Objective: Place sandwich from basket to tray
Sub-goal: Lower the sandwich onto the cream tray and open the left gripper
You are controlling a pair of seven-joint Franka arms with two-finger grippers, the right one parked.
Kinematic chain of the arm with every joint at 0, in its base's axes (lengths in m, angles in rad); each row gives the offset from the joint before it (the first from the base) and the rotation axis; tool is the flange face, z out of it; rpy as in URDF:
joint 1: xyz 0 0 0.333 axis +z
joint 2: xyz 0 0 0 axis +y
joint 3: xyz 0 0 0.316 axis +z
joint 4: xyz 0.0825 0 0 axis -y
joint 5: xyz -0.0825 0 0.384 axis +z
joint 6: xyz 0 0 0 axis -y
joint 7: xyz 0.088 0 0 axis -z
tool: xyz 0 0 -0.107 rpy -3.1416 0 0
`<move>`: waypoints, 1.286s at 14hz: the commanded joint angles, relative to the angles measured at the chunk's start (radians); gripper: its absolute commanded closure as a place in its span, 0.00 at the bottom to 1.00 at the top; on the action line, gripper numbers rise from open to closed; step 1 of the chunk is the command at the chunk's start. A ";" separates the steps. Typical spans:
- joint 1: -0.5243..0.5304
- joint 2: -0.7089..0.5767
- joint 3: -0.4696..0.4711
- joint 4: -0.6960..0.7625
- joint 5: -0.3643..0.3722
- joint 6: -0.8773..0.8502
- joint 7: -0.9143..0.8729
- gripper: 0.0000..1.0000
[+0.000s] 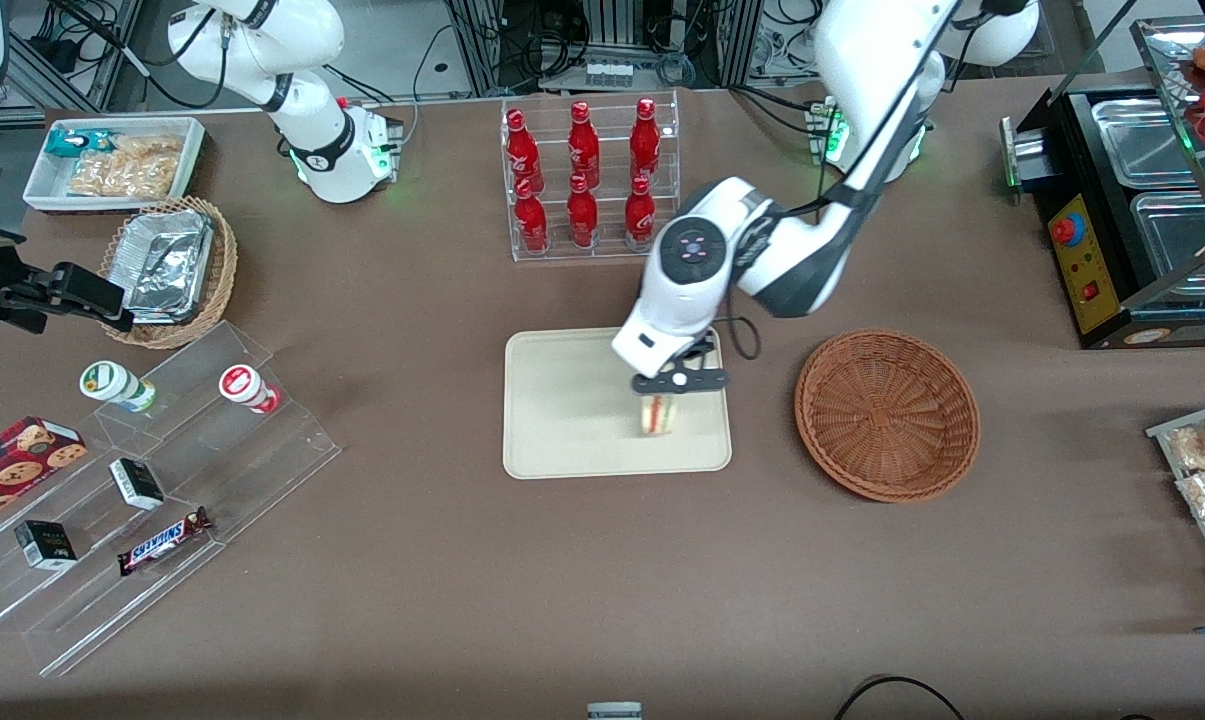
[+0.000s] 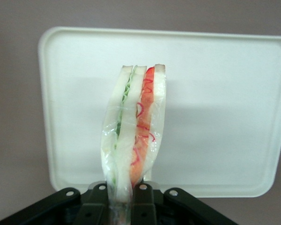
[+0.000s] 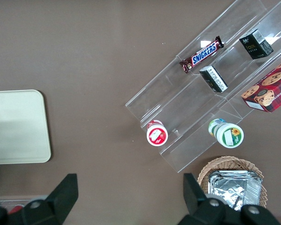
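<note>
My gripper (image 1: 678,386) hangs over the cream tray (image 1: 562,410), near the tray edge closest to the basket, and is shut on the sandwich (image 1: 658,414). In the left wrist view the wrapped sandwich (image 2: 133,126) stands on edge between the black fingers (image 2: 143,199), white bread with green and red filling, above the tray (image 2: 215,108). The reddish-brown wicker basket (image 1: 888,414) sits empty beside the tray, toward the working arm's end of the table.
A clear rack of red bottles (image 1: 584,175) stands farther from the front camera than the tray. A clear stepped stand with snacks (image 1: 152,500), a tan basket of foil containers (image 1: 170,268) and a white snack bin (image 1: 114,160) lie toward the parked arm's end. A black appliance (image 1: 1132,220) stands at the working arm's end.
</note>
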 commanded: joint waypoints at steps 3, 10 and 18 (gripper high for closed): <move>-0.099 0.153 0.017 0.146 0.025 0.039 -0.135 1.00; -0.104 0.171 0.019 0.170 0.117 0.002 -0.256 1.00; -0.101 0.187 0.014 0.167 0.155 0.010 -0.256 0.77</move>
